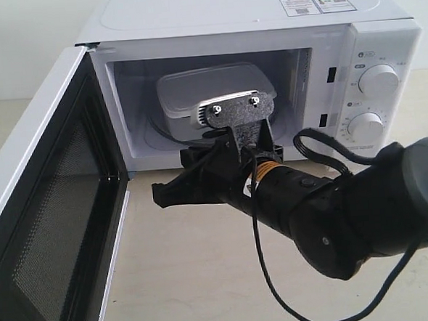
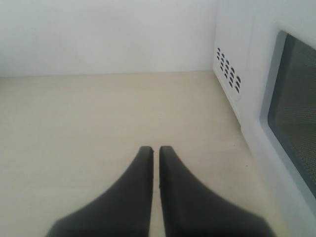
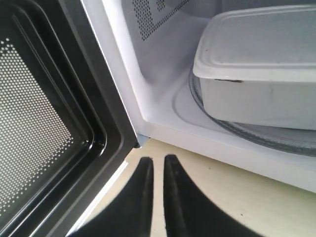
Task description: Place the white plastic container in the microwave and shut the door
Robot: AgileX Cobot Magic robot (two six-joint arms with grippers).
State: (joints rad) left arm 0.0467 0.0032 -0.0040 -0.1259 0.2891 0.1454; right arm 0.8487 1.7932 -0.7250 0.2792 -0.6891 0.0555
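White door [image 1: 50,214] hangs wide open, left jaws pressed together beside it. Inside the microwave [image 1: 263,12], the white plastic container [image 1: 210,91] sits on the turntable [image 3: 256,134]; right jaws pressed together, empty, out front. Placing looks done; next, swing the door shut.

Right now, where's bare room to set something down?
Free: tabletop between the open door and right arm; tabletop beside the microwave, by the left gripper. Crowded: the white plastic container takes up most of the turntable.
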